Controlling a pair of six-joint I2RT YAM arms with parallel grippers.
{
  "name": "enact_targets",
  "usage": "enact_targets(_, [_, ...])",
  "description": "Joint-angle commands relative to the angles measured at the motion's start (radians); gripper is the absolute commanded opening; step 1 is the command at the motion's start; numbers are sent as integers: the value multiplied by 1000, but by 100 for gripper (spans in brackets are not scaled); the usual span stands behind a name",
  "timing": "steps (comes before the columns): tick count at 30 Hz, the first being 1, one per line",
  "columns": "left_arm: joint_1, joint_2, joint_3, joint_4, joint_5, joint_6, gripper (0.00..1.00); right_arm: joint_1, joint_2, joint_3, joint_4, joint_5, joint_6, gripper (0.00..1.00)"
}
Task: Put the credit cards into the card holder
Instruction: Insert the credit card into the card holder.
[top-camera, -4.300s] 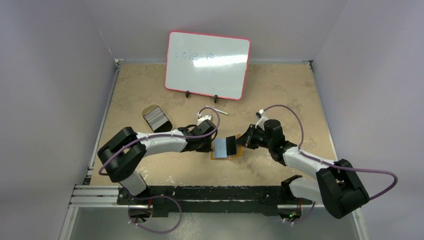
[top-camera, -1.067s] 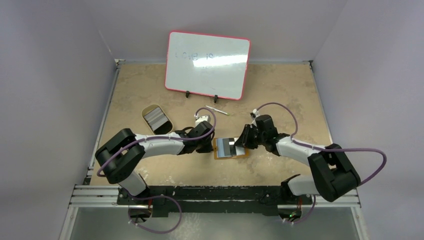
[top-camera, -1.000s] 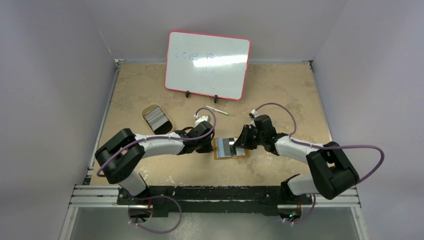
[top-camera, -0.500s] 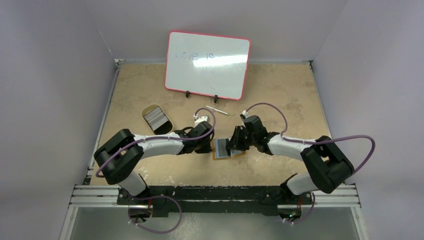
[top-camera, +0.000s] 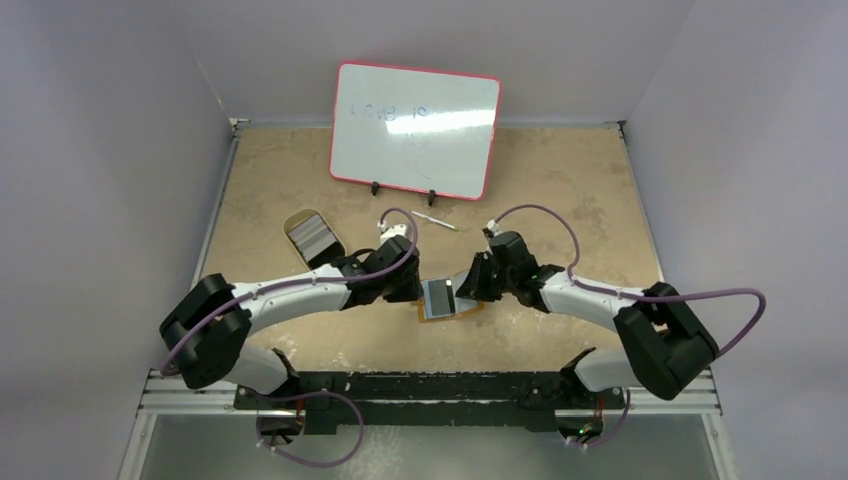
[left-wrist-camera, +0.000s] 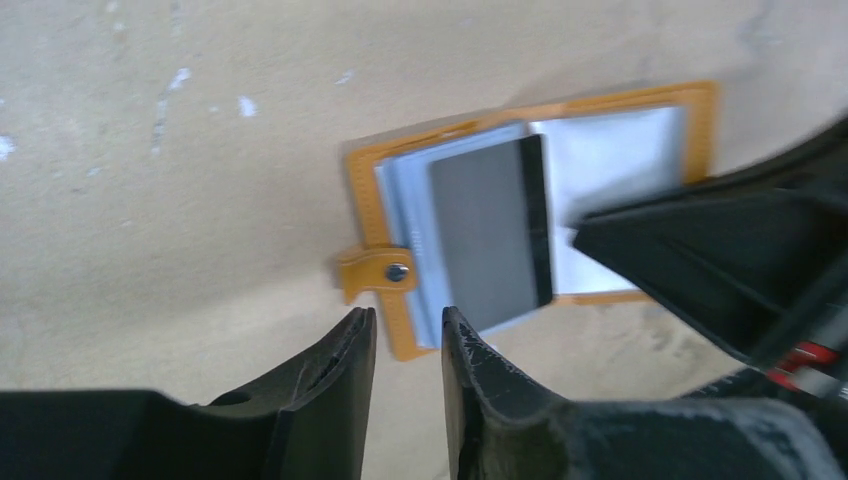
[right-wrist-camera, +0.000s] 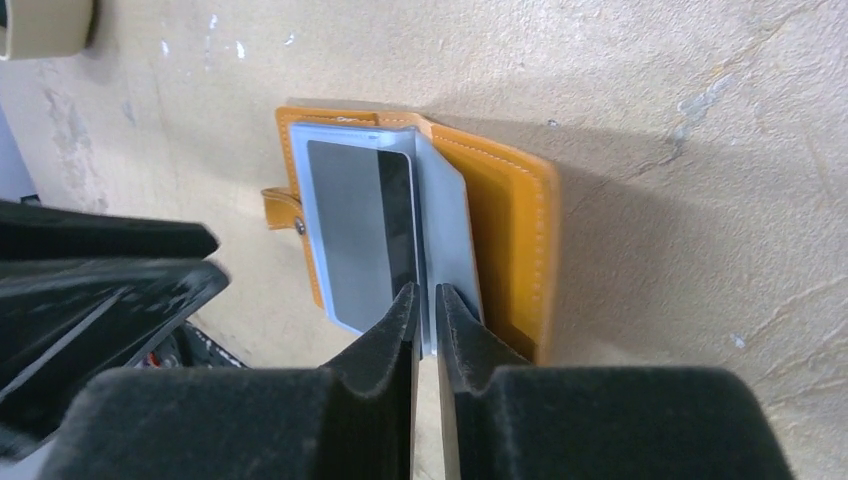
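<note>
Your card holder (right-wrist-camera: 510, 230) lies open and flat on the tabletop, about midway between the left and right edges and nearer the near edge than the far one. Its clear plastic sleeves (right-wrist-camera: 450, 230) fan across the orange cover. Its snap tab (left-wrist-camera: 385, 272) sticks out on the side facing the left arm. A grey credit card (left-wrist-camera: 485, 235) with a black stripe along one long side lies at the sleeves; you cannot tell from these views whether it sits inside a pocket or on top. Your right gripper (right-wrist-camera: 425, 295) reaches in from the right-edge side. Its jaws are drawn to a thin slit right at the striped edge of the card, where card and sleeve meet, and it is unclear whether they pinch card, sleeve or both. Your left gripper (left-wrist-camera: 405, 325) sits just beside the snap tab, jaws narrowly parted, with nothing between them but bare table (left-wrist-camera: 150, 200). Farther out toward the left edge, an oval tin dish (top-camera: 313, 237) holds something grey and striped. A slim pen (top-camera: 433, 221) lies beyond the holder, and a red-framed whiteboard (top-camera: 415, 130) stands propped at the far edge.
</note>
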Motion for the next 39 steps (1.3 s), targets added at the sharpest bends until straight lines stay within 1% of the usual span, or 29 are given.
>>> enact_targets(1, [2,-56,18,172,107,-40,32,2,41,8,54,4,-28,11])
enact_targets(3, [3,-45,1,227,128,-54,34,3,57,0,93,14,-24,9])
enact_targets(5, [2,-16,-1,243,129,-47,36,3,72,-11,123,4,-15,8])
enact_targets(9, [7,22,-14,269,90,-24,40,4,86,-33,154,-4,-7,6])
enact_targets(13, [22,45,-18,287,73,-5,42,3,88,-53,184,-16,5,5])
enact_targets(23, [34,40,-16,311,101,-4,42,4,92,-81,230,-30,26,4])
enact_targets(29, [33,-15,-10,322,124,-34,42,3,101,-84,239,-35,29,4])
enact_targets(32, [33,-40,4,309,113,-37,42,5,100,-85,237,-32,29,4])
enact_targets(37, [34,-33,21,308,122,-32,42,3,114,-87,250,-34,35,4])
enact_targets(39, [33,-23,19,330,139,-35,38,3,120,-87,253,-36,36,4])
